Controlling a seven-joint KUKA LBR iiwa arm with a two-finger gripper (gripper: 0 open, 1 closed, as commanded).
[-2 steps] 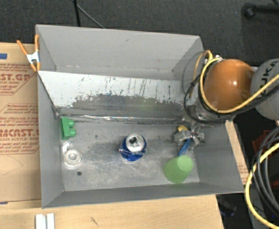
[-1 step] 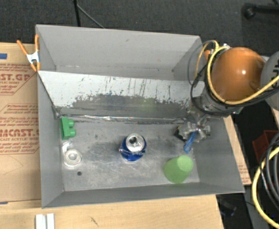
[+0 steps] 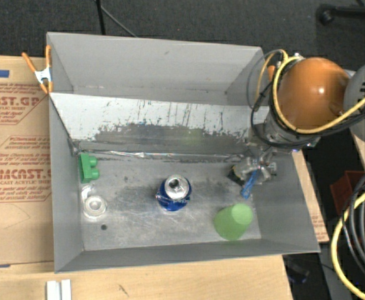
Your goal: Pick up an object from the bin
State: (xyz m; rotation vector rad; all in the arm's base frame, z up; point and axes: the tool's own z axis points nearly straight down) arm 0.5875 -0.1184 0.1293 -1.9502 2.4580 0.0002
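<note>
My gripper [image 3: 256,169] hangs low over the right part of the bin, close to the right wall. A small blue stick-like thing [image 3: 247,185] lies slanted directly below it, touching or nearly touching it. A small dark thing [image 3: 235,175] sits just left of the gripper. A light green cup [image 3: 234,222] stands upside down a little nearer the front, below the blue thing. I cannot make out whether the blue thing is held.
A blue drink can [image 3: 174,193] stands in the middle of the floor. At the left lie a green block [image 3: 88,167] and a clear round lid [image 3: 94,206]. The arm's orange dome and cables hang over the right rim.
</note>
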